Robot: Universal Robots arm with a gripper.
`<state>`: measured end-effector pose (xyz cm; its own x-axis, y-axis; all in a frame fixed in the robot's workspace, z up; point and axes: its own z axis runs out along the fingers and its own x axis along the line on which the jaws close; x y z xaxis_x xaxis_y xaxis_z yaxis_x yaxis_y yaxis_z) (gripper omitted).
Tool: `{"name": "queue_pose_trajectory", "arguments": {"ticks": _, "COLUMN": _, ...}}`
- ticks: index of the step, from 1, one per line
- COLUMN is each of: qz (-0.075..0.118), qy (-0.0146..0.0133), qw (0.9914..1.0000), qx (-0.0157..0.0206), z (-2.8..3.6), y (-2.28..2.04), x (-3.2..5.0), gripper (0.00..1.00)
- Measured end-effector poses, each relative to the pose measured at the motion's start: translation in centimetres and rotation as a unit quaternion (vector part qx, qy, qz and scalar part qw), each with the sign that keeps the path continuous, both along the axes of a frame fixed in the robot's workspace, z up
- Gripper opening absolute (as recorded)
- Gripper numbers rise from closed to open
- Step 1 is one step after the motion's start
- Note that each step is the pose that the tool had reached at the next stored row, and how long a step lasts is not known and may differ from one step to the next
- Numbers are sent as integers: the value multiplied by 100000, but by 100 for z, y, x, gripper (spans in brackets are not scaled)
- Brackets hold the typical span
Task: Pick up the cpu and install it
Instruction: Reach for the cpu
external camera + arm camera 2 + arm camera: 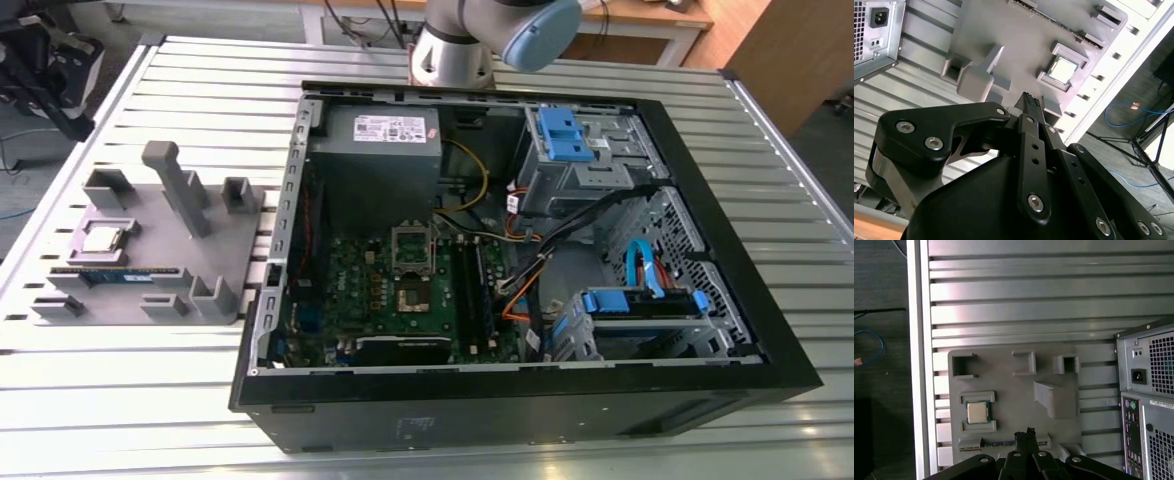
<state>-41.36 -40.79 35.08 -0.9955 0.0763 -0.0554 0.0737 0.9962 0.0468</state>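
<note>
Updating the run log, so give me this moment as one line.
stage: pre-grasp | gripper: shut, empty, clear of cpu | cpu: in grey tray pocket | install: not done

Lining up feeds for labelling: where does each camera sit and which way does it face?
Exterior view: off the arm, high, looking down on the open computer case and grey holder; an arm joint shows.
First wrist view: on the wrist, looking past the shut gripper at the holder.
Second wrist view: same, slanted.
All share the cpu in the holder.
</note>
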Motion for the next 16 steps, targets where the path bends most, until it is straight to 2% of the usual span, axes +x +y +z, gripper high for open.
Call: {"name": "queue_pose_trajectory", "arguments": {"ticks": 16, "qz": 4, "qy": -5, "qw": 100000, "qx": 1, "z": -160, "y": -19, "x": -223, "gripper": 11}}
